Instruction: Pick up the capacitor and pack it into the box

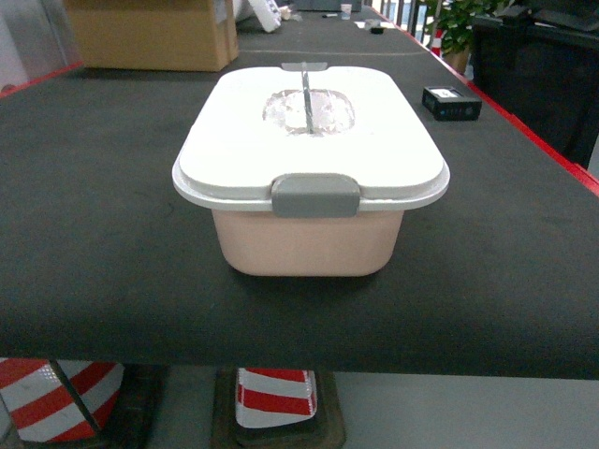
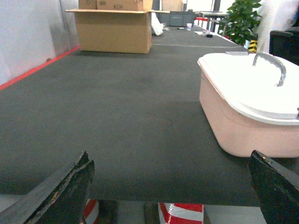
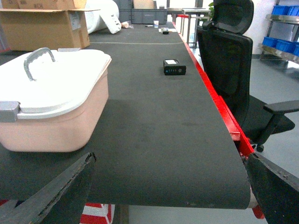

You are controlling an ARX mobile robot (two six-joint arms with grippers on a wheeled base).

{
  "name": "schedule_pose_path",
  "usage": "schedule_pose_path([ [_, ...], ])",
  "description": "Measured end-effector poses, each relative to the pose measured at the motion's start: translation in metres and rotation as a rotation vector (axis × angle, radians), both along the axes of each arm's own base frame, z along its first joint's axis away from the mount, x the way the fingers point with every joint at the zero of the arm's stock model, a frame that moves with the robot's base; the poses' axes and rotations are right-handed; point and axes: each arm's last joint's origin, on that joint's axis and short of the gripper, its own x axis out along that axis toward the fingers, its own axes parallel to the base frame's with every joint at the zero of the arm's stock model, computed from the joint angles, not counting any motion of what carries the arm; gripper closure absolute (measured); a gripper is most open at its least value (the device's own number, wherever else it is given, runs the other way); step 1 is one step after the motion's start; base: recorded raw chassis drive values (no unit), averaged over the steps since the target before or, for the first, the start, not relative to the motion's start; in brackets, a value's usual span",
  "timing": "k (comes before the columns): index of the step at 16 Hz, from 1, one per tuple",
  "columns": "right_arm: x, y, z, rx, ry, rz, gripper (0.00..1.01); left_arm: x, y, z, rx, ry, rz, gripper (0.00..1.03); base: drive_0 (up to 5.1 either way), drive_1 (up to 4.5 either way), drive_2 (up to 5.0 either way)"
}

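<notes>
The box [image 1: 309, 238], a peach-pink tub, stands mid-table with its white lid [image 1: 309, 140] on and a grey clip [image 1: 315, 195] at the front. It also shows at the right of the left wrist view [image 2: 243, 126] and at the left of the right wrist view [image 3: 51, 121]. The capacitor [image 1: 451, 102] is a small black block lying on the table behind and right of the box, seen far off in the right wrist view [image 3: 174, 66]. My left gripper [image 2: 169, 158] is open and empty at the table's near edge, left of the box. My right gripper [image 3: 170, 157] is open and empty, right of the box. Neither shows in the head view.
The black table [image 1: 112, 234] has red edging [image 3: 210, 88]. A brown cardboard carton [image 1: 154, 33] stands at the back left. A black office chair [image 3: 233, 51] sits beyond the right edge. Red-and-white striped cones [image 1: 276, 398] stand on the floor below the near edge.
</notes>
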Motion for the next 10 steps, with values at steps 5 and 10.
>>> schedule_pose_path([
  [5, 0.0, 0.0, 0.0, 0.0, 0.0, 0.0, 0.03, 0.0, 0.0, 0.0, 0.0, 0.0, 0.0, 0.05, 0.0, 0.0, 0.0],
  [10, 0.0, 0.0, 0.0, 0.0, 0.0, 0.0, 0.03, 0.0, 0.0, 0.0, 0.0, 0.0, 0.0, 0.05, 0.0, 0.0, 0.0],
])
